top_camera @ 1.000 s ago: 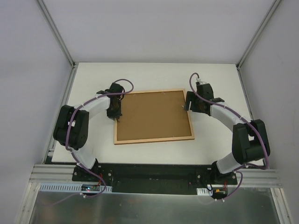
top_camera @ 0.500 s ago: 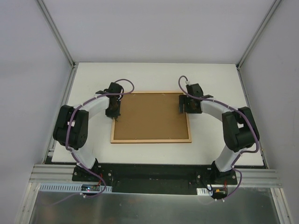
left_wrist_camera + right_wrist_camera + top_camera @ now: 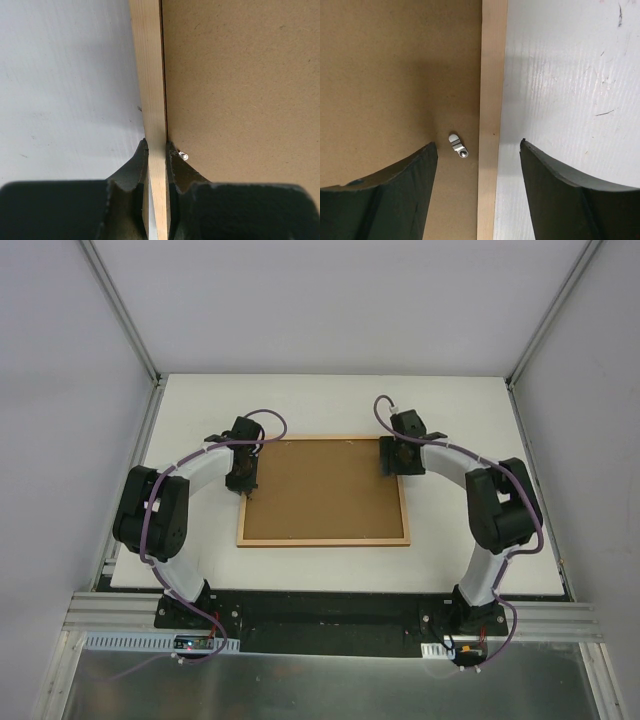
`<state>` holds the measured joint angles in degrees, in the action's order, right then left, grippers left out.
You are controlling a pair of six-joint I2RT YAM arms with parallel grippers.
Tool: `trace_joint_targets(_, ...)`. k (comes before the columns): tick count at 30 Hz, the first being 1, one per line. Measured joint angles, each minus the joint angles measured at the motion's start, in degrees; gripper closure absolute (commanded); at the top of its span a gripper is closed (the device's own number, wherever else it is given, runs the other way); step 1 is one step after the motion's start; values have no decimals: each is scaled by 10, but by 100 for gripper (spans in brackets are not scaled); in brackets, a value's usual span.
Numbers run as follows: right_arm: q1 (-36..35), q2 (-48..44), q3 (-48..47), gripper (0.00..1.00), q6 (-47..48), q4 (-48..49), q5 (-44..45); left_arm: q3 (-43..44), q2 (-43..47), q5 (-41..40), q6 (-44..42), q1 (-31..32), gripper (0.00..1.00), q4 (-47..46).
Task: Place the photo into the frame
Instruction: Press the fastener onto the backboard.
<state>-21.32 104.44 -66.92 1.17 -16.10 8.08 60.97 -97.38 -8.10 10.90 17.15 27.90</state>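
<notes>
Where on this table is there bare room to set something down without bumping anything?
The table strip beyond the frame, up to the back wall, is bare. So is the near strip. Both sides are crowded: left fingers clamp one rail, right fingers straddle the other.

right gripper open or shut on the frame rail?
Open. Right wrist view: the right gripper straddles the frame rail with gaps either side, one finger over the backing board, the other over the table.
</notes>
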Motion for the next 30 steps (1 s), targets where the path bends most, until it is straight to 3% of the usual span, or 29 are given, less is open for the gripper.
trace_joint_targets(7, -8, 11, -15, 48, -1, -6, 5, 0, 0, 0, 0, 0, 100, 0)
trace_joint_targets(11, -10, 11, -15, 62, -1, -5, 10, 0, 0, 0, 0, 0, 100, 0)
trace_joint_targets(16, -7, 11, -15, 88, -3, -9, 24, 0, 0, 0, 0, 0, 100, 0)
trace_joint_targets(18, -5, 11, -16, 93, -7, -9, 26, 0, 0, 0, 1, 0, 100, 0)
trace_joint_targets(21, -4, 11, -17, 99, -9, -10, 31, 0, 0, -1, 0, 0, 100, -1)
trace_joint_targets(30, -2, 11, -17, 99, -17, -11, 30, 0, 0, -1, 2, 0, 100, -1)
